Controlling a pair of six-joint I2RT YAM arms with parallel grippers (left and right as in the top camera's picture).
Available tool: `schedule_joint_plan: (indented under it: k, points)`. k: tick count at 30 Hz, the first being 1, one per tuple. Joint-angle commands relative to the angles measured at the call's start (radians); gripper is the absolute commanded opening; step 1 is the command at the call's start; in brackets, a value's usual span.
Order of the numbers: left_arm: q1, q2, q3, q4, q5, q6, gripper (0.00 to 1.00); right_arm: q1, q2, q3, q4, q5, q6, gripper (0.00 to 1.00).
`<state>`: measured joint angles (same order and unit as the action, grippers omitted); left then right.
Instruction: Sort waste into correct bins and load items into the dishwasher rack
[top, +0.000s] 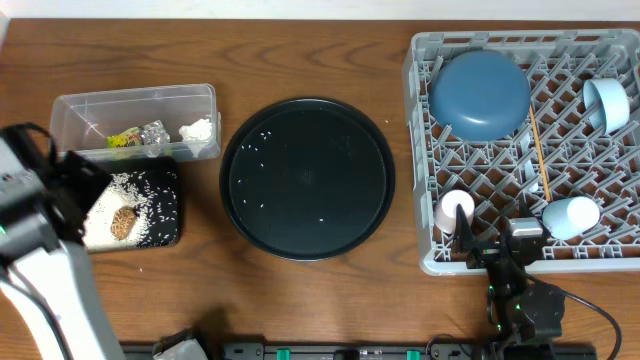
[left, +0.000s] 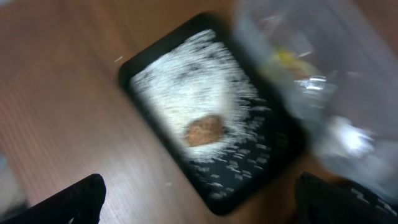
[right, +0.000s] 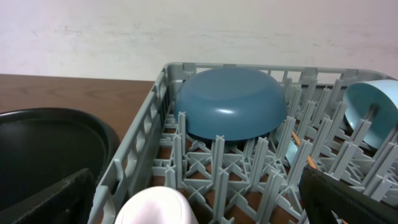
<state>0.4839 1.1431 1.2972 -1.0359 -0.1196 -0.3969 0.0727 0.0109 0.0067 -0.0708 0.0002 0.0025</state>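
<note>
Left gripper (left: 200, 183): jaws wide apart, empty, over rice tray (left: 219, 199); blurred view, height uncertain.
Right gripper (right: 196, 182): spread, empty, at rack (right: 134, 158) edge.
Risk: a lowered finger probably clips the tray rim, scattering rice across table (top: 300, 300); pink cup (right: 155, 208) could topple.

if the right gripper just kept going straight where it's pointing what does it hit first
Probably the pale pink cup in the rack, just left of the open right gripper's centre line; the blue bowl lies farther back. Depth is unclear.

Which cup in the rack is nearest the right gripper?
The pink cup in the rack's near-left corner; both light blue cups sit along its right side.
</note>
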Motion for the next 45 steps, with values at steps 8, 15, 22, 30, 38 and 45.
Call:
schedule_joint_plan:
  k: [8,15,22,30,38,45]
  points:
    - [-0.368,-0.318,0.0,-0.003,-0.013,-0.006,0.98,0.006,-0.006,-0.001,-0.004,0.011,-0.015,0.99]
    - [-0.51,-0.532,0.0,-0.003,-0.013,-0.005,0.98,0.006,-0.006,-0.001,-0.004,0.011,-0.015,0.99]
    - [-0.523,-0.675,-0.021,-0.004,-0.013,-0.005,0.98,0.006,-0.006,-0.001,-0.004,0.011,-0.015,0.99]
    - [-0.523,-0.832,-0.198,-0.006,-0.013,-0.005,0.98,0.006,-0.006,-0.001,-0.004,0.011,-0.015,0.99]
    - [-0.523,-0.979,-0.522,0.034,-0.011,-0.009,0.98,0.006,-0.006,-0.001,-0.004,0.011,-0.015,0.99]
    - [-0.523,-1.057,-0.763,0.324,0.0,-0.028,0.98,0.006,-0.006,-0.001,-0.004,0.011,-0.015,0.99]
